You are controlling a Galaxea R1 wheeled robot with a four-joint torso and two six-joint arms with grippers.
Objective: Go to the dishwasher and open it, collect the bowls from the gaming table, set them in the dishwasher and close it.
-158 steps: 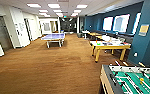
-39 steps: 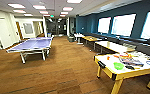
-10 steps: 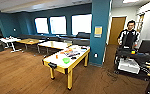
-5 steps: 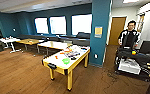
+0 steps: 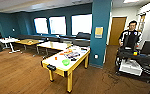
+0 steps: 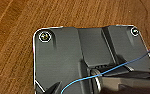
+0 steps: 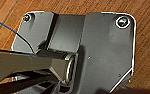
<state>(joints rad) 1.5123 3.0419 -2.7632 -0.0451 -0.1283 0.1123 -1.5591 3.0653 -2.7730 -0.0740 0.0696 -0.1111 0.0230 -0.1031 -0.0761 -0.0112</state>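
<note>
The wooden floor [image 5: 21, 75] is the largest thing here; it lies directly under the left gripper [image 6: 54, 88] and the right gripper [image 7: 53, 88], with plank grain showing around each wrist plate. Whether either gripper is open or closed cannot be told.

Ahead of both grippers and well apart from them stands the gaming table [image 5: 56, 60]. It is long, with a white top, a thin yellow edge and yellow legs, and one corner points toward the robot. A teal pillar [image 5: 99, 32] rises just beyond the table's far end, on the right gripper's side. Further toward that side, a person [image 5: 130, 35] stands behind a dark control rig [image 5: 133, 61].

On the table top the light green bowl [image 5: 65, 62] sits near the close end, toward the long edge on the right gripper's side. A small orange item [image 5: 56, 58] stands beside it. An orange shape [image 5: 66, 52] farther along is too blurred to name. A black object [image 5: 51, 67] hangs at the near end rail.

Open floor runs between the grippers and the table's near corner and widens on the left gripper's side. Between the table and the rig is a narrower strip of floor.
</note>
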